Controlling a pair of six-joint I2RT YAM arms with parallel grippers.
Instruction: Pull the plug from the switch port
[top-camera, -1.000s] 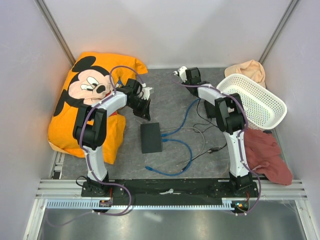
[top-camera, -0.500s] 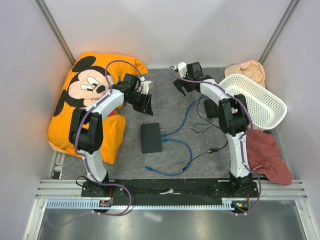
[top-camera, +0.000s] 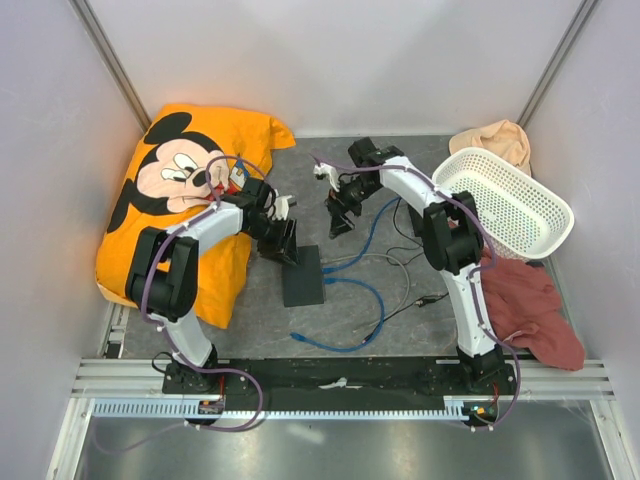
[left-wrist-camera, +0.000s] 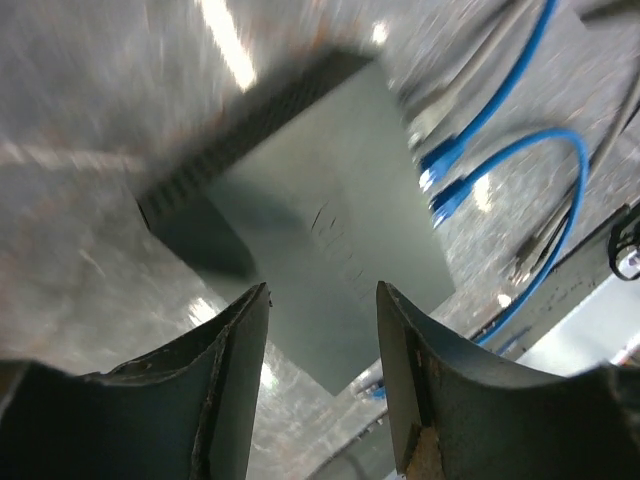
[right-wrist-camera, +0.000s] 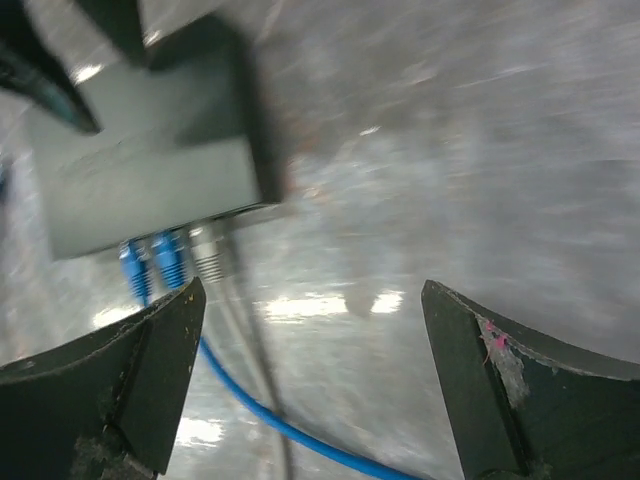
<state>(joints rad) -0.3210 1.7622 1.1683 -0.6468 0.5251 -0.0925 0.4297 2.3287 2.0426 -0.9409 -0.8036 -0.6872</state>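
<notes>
The black switch box lies flat at the middle of the mat. Along its right edge, the switch port row holds two blue plugs and a grey plug. The blue plugs also show in the left wrist view, beyond the box. My left gripper hovers at the box's far left corner; its jaws are open and hold nothing. My right gripper hangs open, apart from the box and beyond its far right corner, with only mat and cables between its fingers.
An orange Mickey Mouse cushion fills the left side. At the right stand a white basket, a beige cloth and a red cloth. Blue cables and thin black cords loop across the mat right of the box.
Both grippers went from shut to open. The left one came a little nearer to the box's corner. The right one swung left and nearer, towards the box.
</notes>
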